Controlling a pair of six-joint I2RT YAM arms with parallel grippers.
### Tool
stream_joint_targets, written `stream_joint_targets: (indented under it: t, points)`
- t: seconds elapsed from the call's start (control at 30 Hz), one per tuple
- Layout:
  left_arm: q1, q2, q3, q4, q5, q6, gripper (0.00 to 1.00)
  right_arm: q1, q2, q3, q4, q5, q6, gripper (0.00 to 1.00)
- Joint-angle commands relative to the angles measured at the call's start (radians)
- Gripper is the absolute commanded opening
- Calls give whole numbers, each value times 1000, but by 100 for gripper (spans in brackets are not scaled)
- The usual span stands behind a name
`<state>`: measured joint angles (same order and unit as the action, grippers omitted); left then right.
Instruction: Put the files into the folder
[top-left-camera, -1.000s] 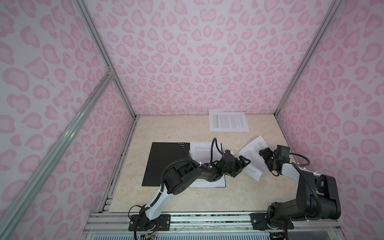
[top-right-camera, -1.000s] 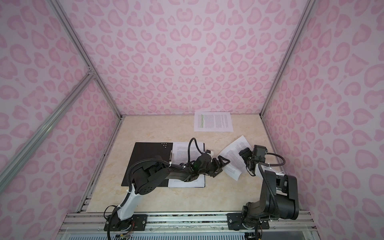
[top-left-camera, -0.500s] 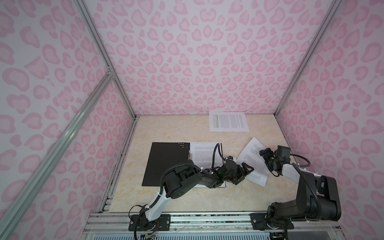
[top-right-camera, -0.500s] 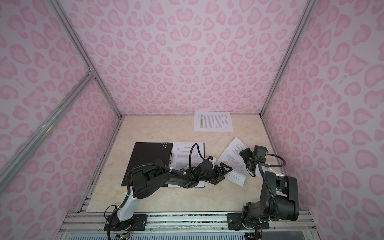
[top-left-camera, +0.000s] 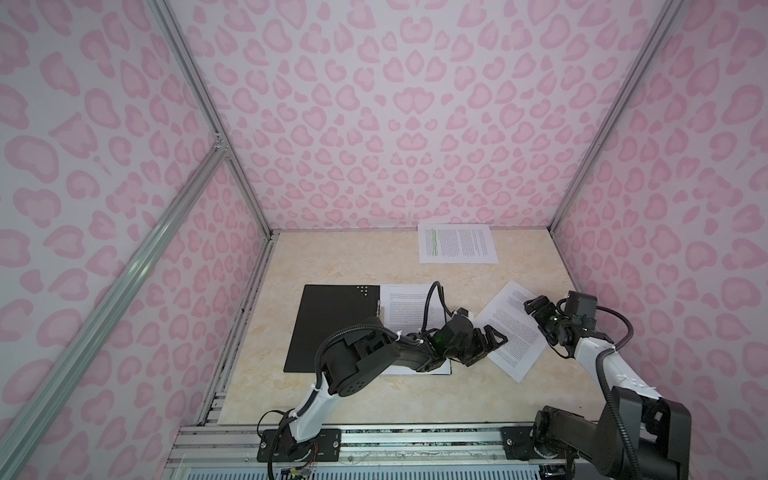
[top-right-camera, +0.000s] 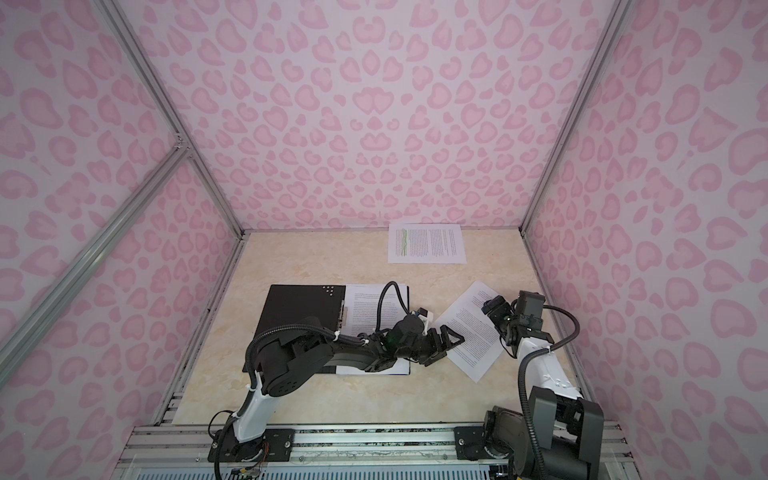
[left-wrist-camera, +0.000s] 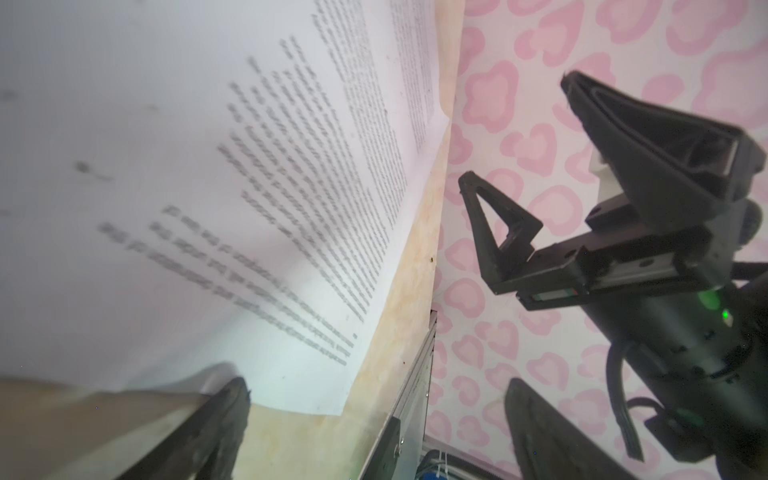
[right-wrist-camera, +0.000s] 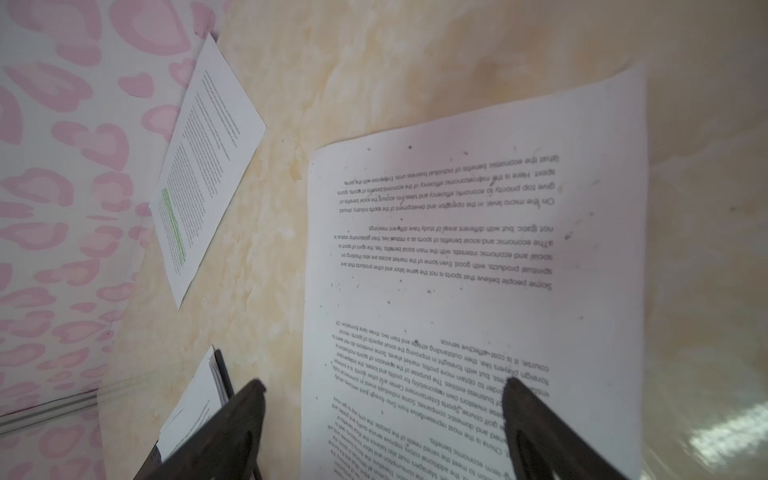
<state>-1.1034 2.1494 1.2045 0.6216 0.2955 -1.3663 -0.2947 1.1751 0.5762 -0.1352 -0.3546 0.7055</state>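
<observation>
folder (top-left-camera: 328, 316) — near part hidden by left arm (top-left-camera: 361, 353) | sheet (left-wrist-camera: 166, 145) — print blurred

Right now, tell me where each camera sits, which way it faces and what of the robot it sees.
Top views: high above the near edge, looking down at the table and open folder; left arm, left gripper, right arm, right gripper all show.
Left wrist: low by the tilted sheet, facing the right gripper; own fingertips frame it.
Right wrist: above that sheet, looking toward the highlighted sheet by the wall; own fingertips show.
Shared: both wrist views show the tilted sheet.
</observation>
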Motion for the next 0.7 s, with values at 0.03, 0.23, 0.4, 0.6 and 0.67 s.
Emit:
stream_joint_targets:
  t: [0.03,0.23,0.4,0.6,0.67]
  points:
    - [-10,-120,15,-30,75,174,97,-3,-32,20,-81,63,-75,89]
    - [11,-116,105,-144,97,254,97,-70,-63,-41,-64,44,-36,94]
    - [60,-5,247,-204,131,258,98,-196,-78,-153,55,-115,-27,97]
    - [102,127,393,-293,165,276,98,-266,-43,-187,108,-135,-24,97]
    - [106,162,419,-307,177,278,98,-275,-16,-186,118,-141,-24,97]
